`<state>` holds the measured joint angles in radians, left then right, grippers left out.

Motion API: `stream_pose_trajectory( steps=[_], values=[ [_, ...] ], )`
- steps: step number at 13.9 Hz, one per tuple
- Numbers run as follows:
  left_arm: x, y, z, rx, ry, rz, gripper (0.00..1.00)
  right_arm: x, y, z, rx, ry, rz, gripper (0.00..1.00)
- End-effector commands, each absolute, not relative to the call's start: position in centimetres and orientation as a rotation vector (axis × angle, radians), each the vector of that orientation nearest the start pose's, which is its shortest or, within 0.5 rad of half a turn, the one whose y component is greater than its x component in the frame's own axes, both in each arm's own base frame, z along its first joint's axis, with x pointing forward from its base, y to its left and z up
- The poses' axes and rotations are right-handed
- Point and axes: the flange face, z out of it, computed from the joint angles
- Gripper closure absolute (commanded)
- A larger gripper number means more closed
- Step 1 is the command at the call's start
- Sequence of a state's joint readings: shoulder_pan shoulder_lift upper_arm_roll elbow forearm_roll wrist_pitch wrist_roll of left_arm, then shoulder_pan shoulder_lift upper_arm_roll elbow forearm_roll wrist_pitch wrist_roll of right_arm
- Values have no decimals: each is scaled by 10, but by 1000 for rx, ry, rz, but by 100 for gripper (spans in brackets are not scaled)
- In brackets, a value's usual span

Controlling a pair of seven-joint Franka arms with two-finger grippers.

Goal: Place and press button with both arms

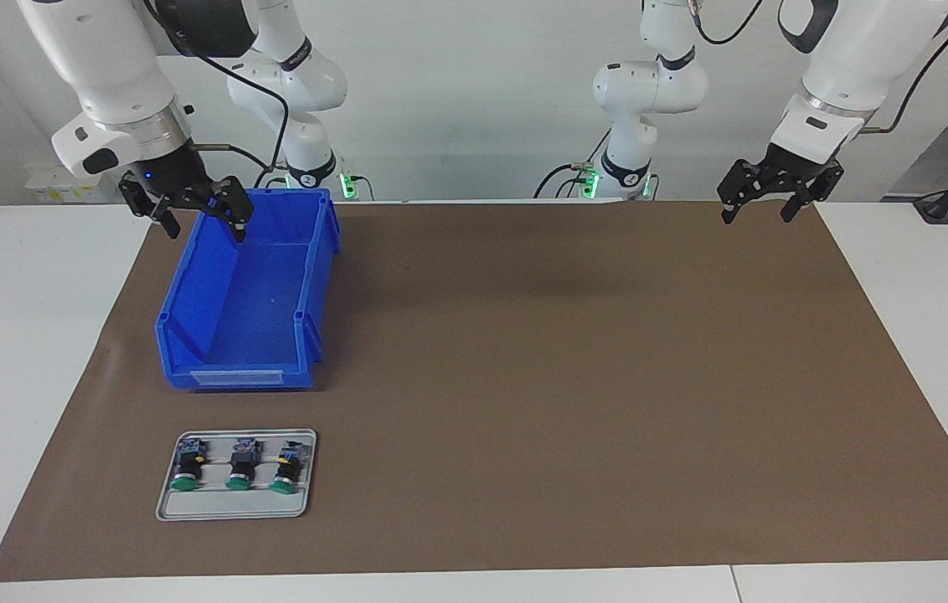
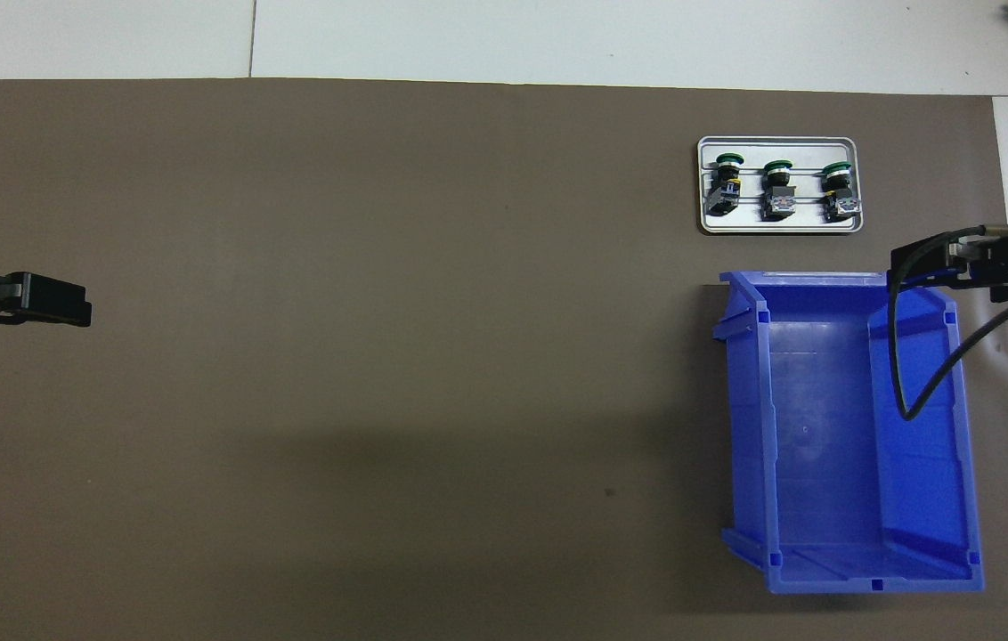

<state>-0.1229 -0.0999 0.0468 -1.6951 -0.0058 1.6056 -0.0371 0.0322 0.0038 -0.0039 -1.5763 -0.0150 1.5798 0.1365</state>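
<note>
Three alike buttons with green caps lie in a row on a small grey tray (image 1: 231, 507): one (image 1: 186, 469), a middle one (image 1: 240, 465) and a third (image 1: 286, 466). They also show in the overhead view (image 2: 777, 187) on the tray (image 2: 780, 227). My right gripper (image 1: 206, 230) hangs open and empty in the air over the rim of a blue bin (image 1: 189, 285). It also shows in the overhead view (image 2: 914, 263). My left gripper (image 1: 757, 215) hangs open and empty over the brown mat at the left arm's end, also in the overhead view (image 2: 81, 307).
The blue bin (image 2: 825, 570) is empty and stands nearer to the robots than the tray, at the right arm's end. A brown mat (image 1: 574, 377) covers the table's middle. White table (image 1: 30, 352) borders it.
</note>
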Motion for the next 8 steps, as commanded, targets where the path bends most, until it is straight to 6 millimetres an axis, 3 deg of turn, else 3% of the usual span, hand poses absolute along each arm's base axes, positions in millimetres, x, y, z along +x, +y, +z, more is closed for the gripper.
stream_pose_trajectory(
  steps=[1,8],
  values=[
    [517,-36,624,-3149,56,-11,0,550,12,623,-3161,158,2,0],
    [517,-27,625,-3150,32,-9,0,549,5,622,-3161,158,15,0]
  ],
)
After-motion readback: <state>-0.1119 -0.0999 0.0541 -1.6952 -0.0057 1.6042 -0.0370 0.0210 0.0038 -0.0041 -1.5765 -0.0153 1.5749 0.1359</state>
